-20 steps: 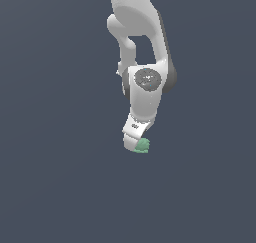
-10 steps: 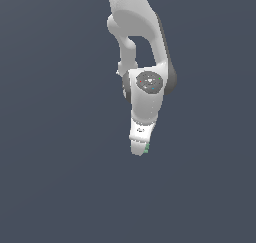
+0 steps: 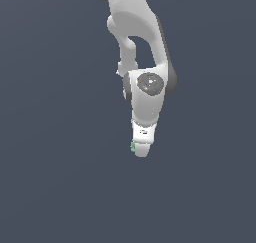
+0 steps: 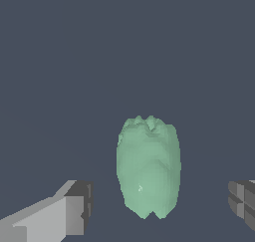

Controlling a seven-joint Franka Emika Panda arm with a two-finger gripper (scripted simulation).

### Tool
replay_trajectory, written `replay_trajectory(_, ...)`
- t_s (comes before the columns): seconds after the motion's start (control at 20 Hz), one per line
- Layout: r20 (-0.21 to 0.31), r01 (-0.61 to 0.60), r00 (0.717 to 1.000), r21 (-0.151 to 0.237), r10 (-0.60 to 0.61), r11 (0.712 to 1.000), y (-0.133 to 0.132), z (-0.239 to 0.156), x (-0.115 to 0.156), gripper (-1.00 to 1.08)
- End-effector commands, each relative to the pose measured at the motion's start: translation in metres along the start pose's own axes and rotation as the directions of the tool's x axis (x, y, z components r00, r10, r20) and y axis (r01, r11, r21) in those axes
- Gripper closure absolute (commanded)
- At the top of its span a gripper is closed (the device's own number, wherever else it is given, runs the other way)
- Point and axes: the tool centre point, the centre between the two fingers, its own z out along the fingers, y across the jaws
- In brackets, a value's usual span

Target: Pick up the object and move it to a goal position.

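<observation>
**Hand spread around the green object**

Object (image 4: pixel 148 167) first: in the wrist view we see a pale-green lump, taller than it is wide, with softly rounded sides and a surface that ripples in shallow vertical folds. One end carries a row of small pointed bumps like a crown; the other end narrows to two blunt lobes. Its colour is an even mint green, slightly darker along the edges, with a tiny lighter fleck on the face turned to the camera. It looks matte, with no markings.

We take the object as our landmark. The hand (image 4: pixel 159 203) is spread wide: one grey finger (image 4: pixel 74 208) stands to one side of the object and the other finger (image 4: pixel 243 202) to the opposite side, with clear dark gaps between each pad and the green surface. Neither finger touches it. The object sits between them, closer to the first finger than to the second.

In the exterior view the white arm (image 3: pixel 145 94) reaches down from above, and the hand (image 3: pixel 141 149) points downward at its end. Only a thin sliver of the object (image 3: pixel 132 147) shows there, peeking out at the edge of the hand on the exterior view's left; the rest is hidden behind the white casing. The desk (image 3: pixel 55 187) is a plain dark blue-grey surface all around the object, and we cannot tell from these views whether the object rests on it.
</observation>
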Motion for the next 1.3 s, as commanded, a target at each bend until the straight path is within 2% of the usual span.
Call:
replay_trajectory(0.0, 0.000, 0.012, 1.000, -0.001, -0.012, 1.000, 0.000, 0.000, 0.000, -0.92)
replay_trajectory(0.25, 0.000, 0.008, 1.000, 0.000, -0.008, 1.000, 0.000, 0.004, 0.000, -0.92)
replay_trajectory(0.7, 0.000, 0.013, 1.000, 0.000, -0.013, 1.000, -0.001, 0.044, 0.000, -0.92)
replay_trajectory(0.95, 0.000, 0.013, 1.000, 0.000, -0.013, 1.000, 0.000, 0.050, 0.000, -0.92)
replay_trajectory(1.0, 0.000, 0.013, 1.000, 0.000, -0.013, 1.000, 0.000, 0.050, 0.000, 1.08)
replay_trajectory(1.25, 0.000, 0.013, 1.000, 0.000, -0.013, 1.000, 0.000, 0.050, 0.000, 1.08)
